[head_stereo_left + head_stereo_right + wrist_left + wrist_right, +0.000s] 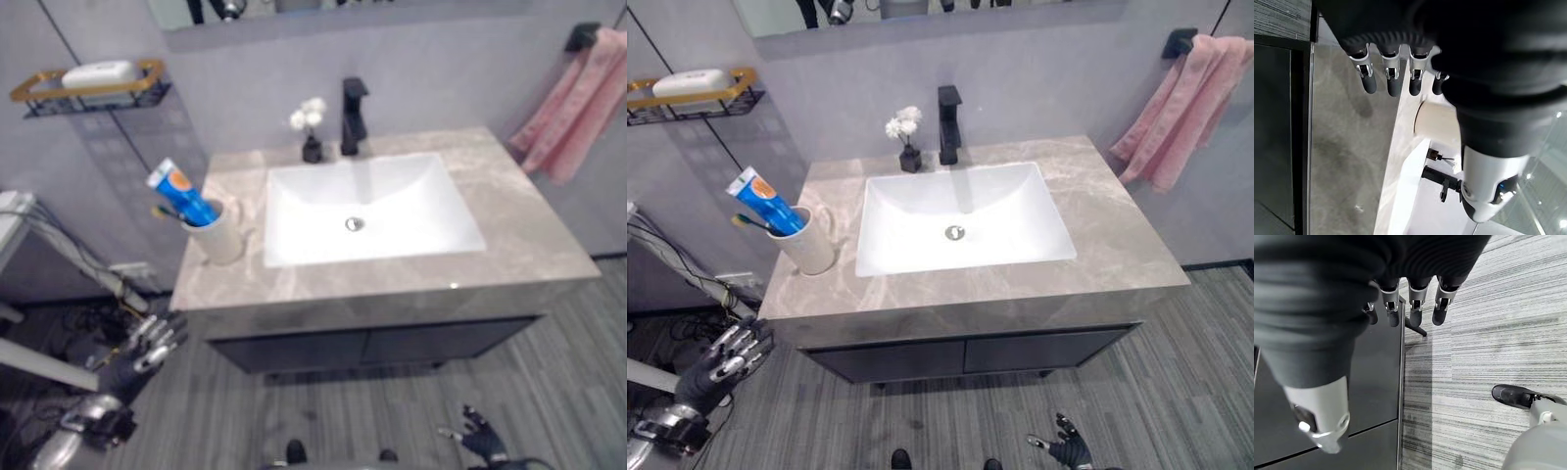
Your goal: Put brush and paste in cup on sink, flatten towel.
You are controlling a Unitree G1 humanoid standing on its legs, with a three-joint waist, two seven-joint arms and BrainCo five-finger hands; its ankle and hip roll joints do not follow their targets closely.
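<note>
The brush (750, 221) and paste (764, 201) are already being held in the cup (808, 243) at the tabletop's (1097, 225) left edge. The pink towel (1176, 108) is hanging bunched at upper right, so it is probably being addressed next: it should be approached high and spread by its lower edge. Both the left hand (725, 357) at lower left and the right hand (1063, 452) at the bottom are being kept low, fingers relaxed and holding nothing.

Silver, dark-tipped fingers (1392, 78) on each dark ribbed-covered hand (147, 345).
</note>
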